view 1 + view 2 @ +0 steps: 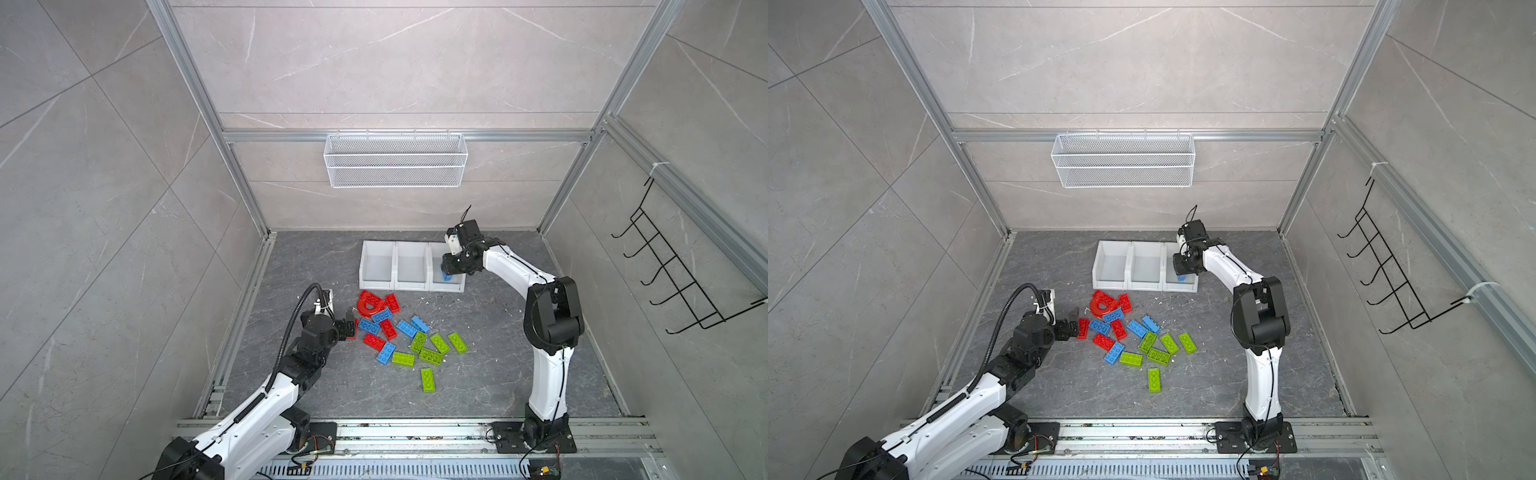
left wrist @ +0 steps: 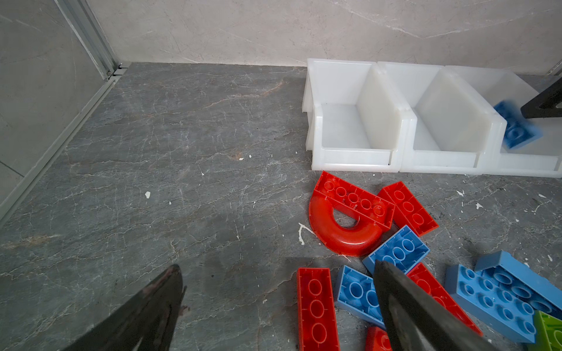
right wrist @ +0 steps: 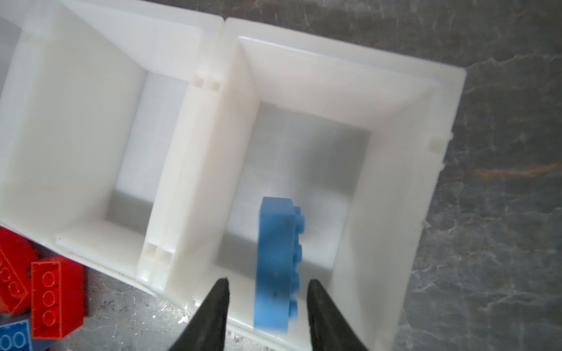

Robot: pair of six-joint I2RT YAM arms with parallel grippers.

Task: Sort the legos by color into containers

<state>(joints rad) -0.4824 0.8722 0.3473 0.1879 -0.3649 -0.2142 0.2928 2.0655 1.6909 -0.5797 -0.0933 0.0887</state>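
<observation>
The blue brick [image 3: 275, 258] is being seen between the jaws of the right tool [image 3: 269, 281]. A gap is being shown on each side of it, so it is not being squeezed. It is placed right over the inside of the right bin [image 3: 395, 152], so it could drop into the bin. Of the three containers [image 1: 411, 286], the middle bin [image 3: 76, 121] and left bin [image 2: 340, 82] are being left empty. The left tool [image 2: 276, 264] is being held wide open, with nothing in it, beside the pile of legos [image 1: 406, 328].

Bright, even, diffuse light with faint soft shadows; top views sharp; the blue lego [image 2: 517, 126] is motion-blurred in both wrist views
</observation>
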